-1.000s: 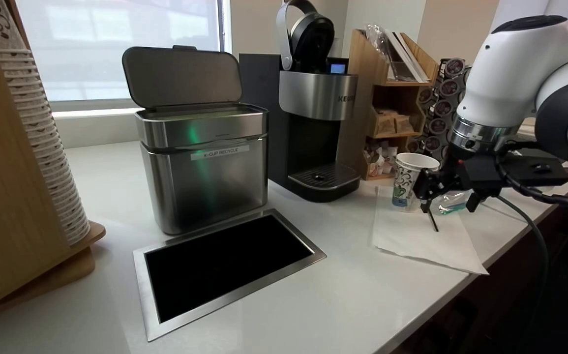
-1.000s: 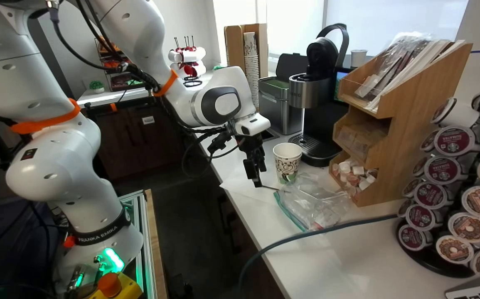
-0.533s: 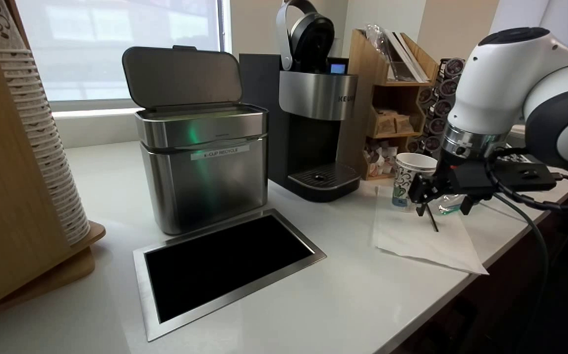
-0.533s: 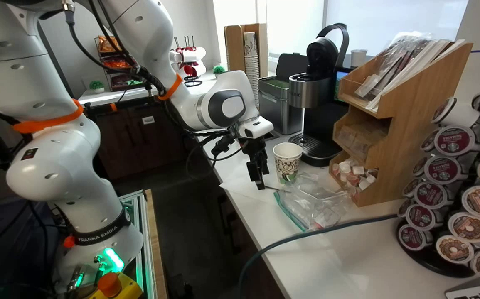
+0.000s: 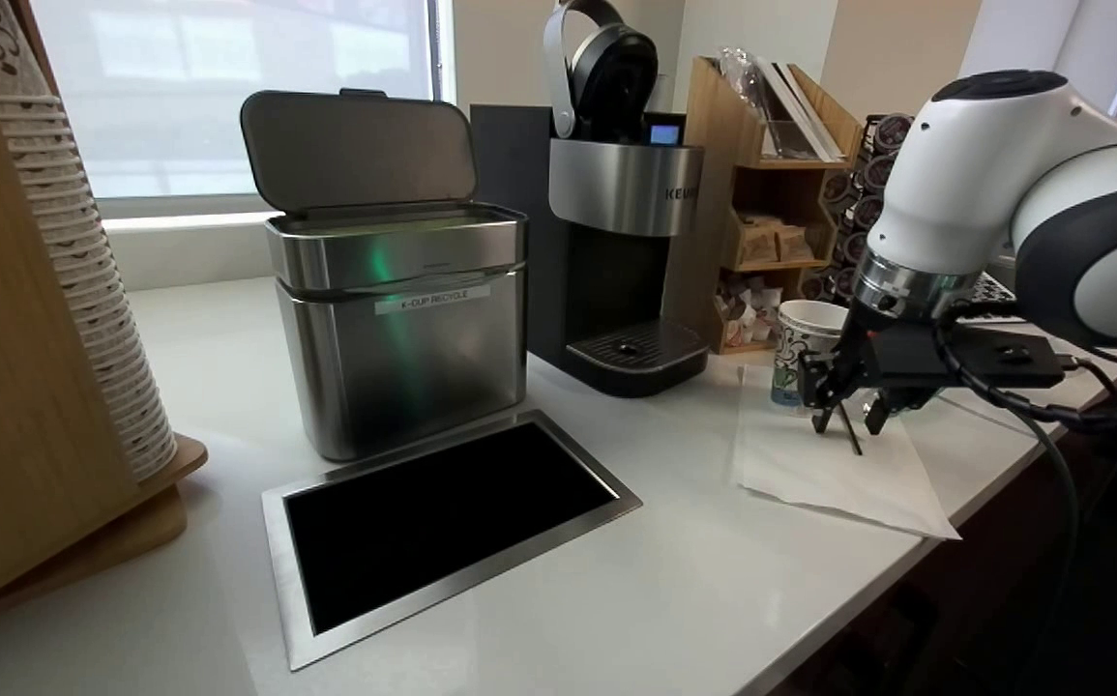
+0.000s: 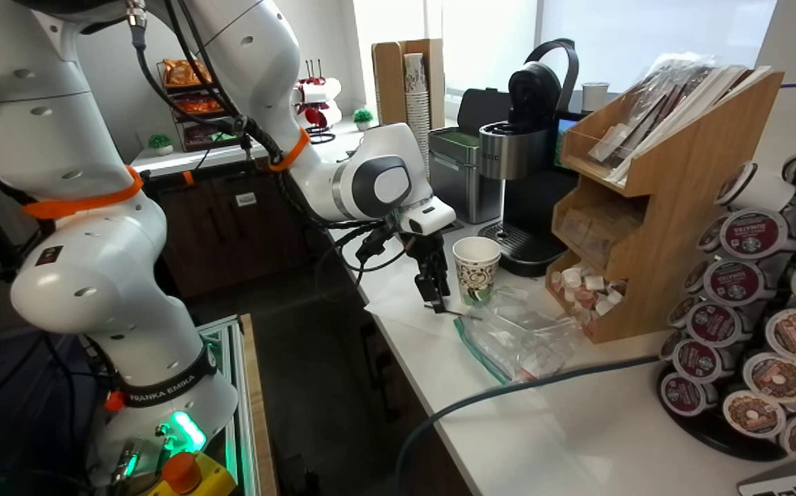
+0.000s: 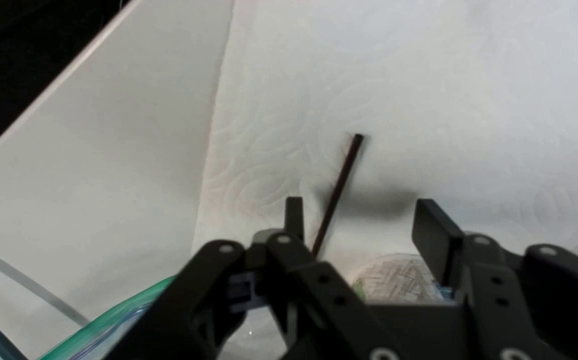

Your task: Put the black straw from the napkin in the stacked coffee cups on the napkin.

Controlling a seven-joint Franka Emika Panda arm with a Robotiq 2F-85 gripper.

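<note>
Straddling the black straw (image 7: 338, 192), fingers (image 7: 436, 242) apart; stacked coffee cups (image 6: 476, 270), plastic bag (image 6: 518, 337) near.

The white arm (image 6: 267, 76) is bent, its wrist (image 6: 377, 182) above the black straw (image 7: 337, 195); the gripper (image 7: 360, 212) points down at a slight tilt, its fingers (image 7: 436, 240) parted to either side of the straw, one nearer it than the other.

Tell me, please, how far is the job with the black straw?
Done: the fingers are at the black straw, one on each side of it in the wrist view. In hand, it seems: the grasp; the fingers stand apart and do not grip it. Left: closing on the straw, lifting it off the napkin and putting it into the stacked coffee cups, which stand upright.
</note>
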